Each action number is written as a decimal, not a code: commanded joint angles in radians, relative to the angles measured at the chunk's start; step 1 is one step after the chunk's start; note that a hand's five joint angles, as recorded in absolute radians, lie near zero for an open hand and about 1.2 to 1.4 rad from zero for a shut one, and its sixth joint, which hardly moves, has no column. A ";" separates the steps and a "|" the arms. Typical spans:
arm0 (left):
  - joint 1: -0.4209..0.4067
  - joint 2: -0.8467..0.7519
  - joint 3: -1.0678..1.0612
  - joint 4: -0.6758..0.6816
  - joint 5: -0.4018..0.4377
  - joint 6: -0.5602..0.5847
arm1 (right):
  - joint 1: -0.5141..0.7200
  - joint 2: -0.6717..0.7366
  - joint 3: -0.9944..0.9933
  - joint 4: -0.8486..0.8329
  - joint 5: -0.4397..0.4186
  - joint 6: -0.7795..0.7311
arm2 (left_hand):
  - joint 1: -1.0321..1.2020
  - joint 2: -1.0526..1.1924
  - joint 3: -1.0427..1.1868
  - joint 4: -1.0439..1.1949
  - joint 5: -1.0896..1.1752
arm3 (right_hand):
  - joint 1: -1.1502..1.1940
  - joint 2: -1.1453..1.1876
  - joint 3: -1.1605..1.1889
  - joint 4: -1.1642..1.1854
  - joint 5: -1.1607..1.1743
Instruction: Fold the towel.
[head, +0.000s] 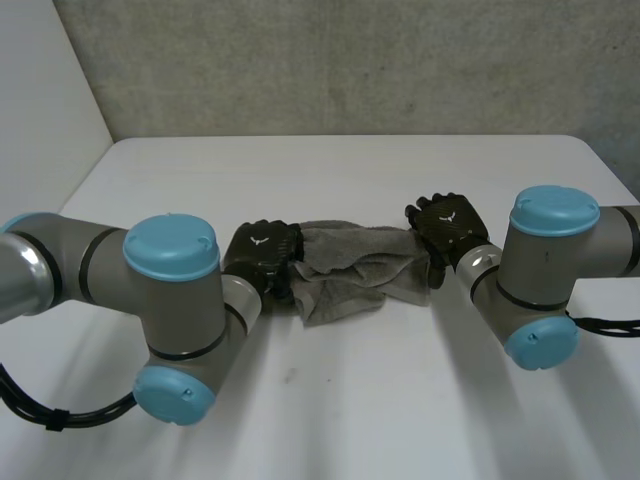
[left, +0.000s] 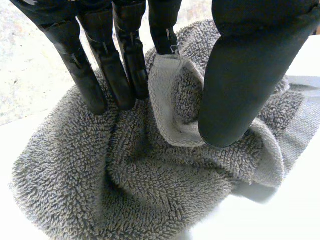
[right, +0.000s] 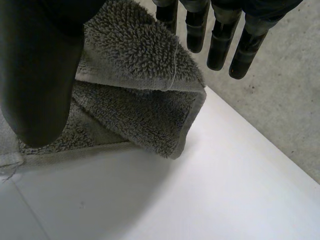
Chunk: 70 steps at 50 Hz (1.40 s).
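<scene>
Your left arm (head: 170, 300) and right arm (head: 545, 270) reach across the white bench (head: 350, 420) to a rumpled grey towel (head: 350, 275), gripped at the left end only.

The towel lies bunched mid-bench between your hands. Your left hand (head: 262, 255) is clamped on one end. Its wrist view shows a hemmed edge pinched between the thumb and straight fingers, whose tips press into the pile. Your right hand (head: 450, 225) is open at the opposite corner, and that corner is doubled over. By the look of it, you are early in the fold. Only the left grip is set, and the cloth is wrinkled and no edge meets another squarely. You have yet to draw it flat, carry one side over the other and line up the hems.
</scene>
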 joint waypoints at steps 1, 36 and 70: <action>0.000 -0.035 0.032 0.000 -0.002 0.001 | 0.003 0.004 0.010 -0.048 0.002 0.000 | 0.144 0.144 0.144 0.144 0.147 | -0.020 -0.049 -0.035 -0.046 -0.022; 0.115 0.481 -0.004 0.025 -0.004 0.147 | -0.029 -0.548 -0.080 0.257 -0.006 0.042 | 0.611 0.611 0.611 0.610 0.614 | 1.171 1.142 1.156 1.144 1.169; 0.224 0.265 -0.100 -0.026 0.067 0.142 | 0.067 -0.090 -0.247 0.460 -0.012 -0.244 | 0.611 0.611 0.611 0.610 0.614 | 1.171 1.142 1.156 1.144 1.169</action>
